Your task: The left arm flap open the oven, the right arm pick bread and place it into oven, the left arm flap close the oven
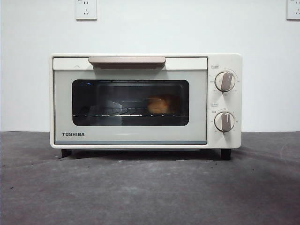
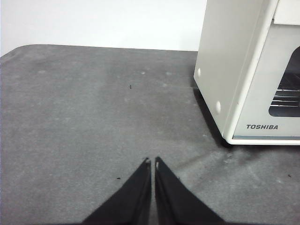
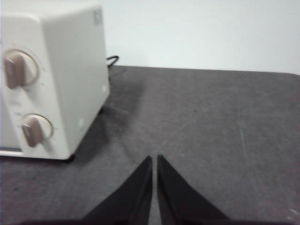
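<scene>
The cream-white TOSHIBA oven (image 1: 140, 65) stands in the middle of the dark grey table with its glass door shut. The orange-tan bread (image 1: 158, 104) lies on the wire rack inside, seen through the window, right of its middle. My left gripper (image 2: 153, 162) is shut and empty over the table, to the left of the oven (image 2: 225, 70). My right gripper (image 3: 154, 158) is shut and empty over the table, to the right of the oven (image 3: 70, 70) and its two knobs. Neither arm shows in the front view.
The beige bar handle (image 1: 126, 60) runs along the door's top edge. Two round knobs (image 1: 225, 81) sit on the oven's right panel. A black cable (image 3: 112, 59) lies behind the oven. A white wall with sockets (image 1: 86, 9) stands behind the table.
</scene>
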`<action>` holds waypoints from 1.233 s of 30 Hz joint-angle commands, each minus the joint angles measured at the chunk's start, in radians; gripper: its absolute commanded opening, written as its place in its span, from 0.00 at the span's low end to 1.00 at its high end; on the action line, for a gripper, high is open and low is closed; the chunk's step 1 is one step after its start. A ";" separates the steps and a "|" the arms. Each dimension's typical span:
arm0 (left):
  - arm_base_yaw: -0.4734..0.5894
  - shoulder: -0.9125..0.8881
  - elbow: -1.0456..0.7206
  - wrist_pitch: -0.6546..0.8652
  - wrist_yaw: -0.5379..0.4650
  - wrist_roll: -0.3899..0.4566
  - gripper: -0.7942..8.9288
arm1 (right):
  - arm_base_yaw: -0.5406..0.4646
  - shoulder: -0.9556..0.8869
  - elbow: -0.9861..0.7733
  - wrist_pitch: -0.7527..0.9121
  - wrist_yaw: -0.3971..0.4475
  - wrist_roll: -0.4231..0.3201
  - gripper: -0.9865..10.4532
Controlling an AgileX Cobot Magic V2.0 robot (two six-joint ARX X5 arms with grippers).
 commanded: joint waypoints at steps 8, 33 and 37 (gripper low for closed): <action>0.001 -0.002 -0.021 -0.007 -0.002 0.006 0.11 | -0.011 -0.027 -0.031 -0.085 0.000 -0.031 0.10; 0.001 -0.002 -0.021 -0.007 -0.002 0.006 0.11 | -0.011 -0.027 -0.031 -0.061 0.001 -0.044 0.10; 0.001 -0.002 -0.021 -0.007 -0.002 0.006 0.11 | -0.011 -0.027 -0.031 -0.061 0.001 -0.044 0.10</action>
